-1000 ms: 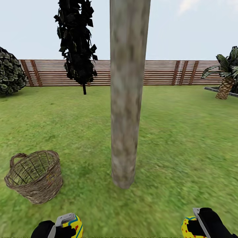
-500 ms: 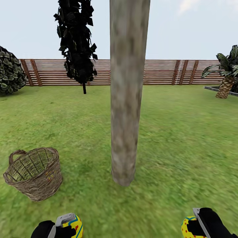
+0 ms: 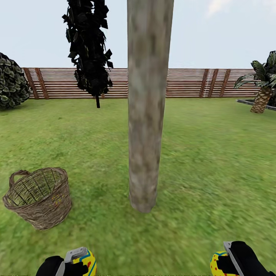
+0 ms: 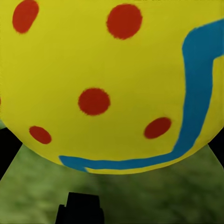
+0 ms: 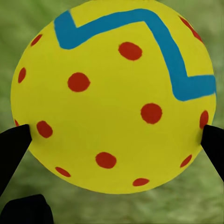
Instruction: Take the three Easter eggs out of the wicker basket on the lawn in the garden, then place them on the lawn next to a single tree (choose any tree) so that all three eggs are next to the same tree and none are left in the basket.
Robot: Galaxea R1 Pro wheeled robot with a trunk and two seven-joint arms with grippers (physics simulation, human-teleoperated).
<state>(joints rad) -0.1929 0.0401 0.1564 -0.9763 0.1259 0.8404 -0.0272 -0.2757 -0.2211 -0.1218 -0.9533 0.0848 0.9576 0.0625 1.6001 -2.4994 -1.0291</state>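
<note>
Two Easter eggs show, one in each gripper, along with one wicker basket (image 3: pixel 38 197) and one tree trunk (image 3: pixel 147 103). The basket sits on the lawn (image 3: pixel 207 161) to the left of the trunk, apart from it, tilted a little; whether an egg lies inside it cannot be told. Nearer the robot than the trunk and to its left, the left gripper (image 3: pixel 71 264) is held low, closed around the left egg (image 4: pixel 107 79), yellow with red dots and a blue zigzag. To the trunk's right, the right gripper (image 3: pixel 226 262) is equally low, its fingers (image 5: pixel 14 144) pressed on both sides of the right egg (image 5: pixel 112 102), above grass.
</note>
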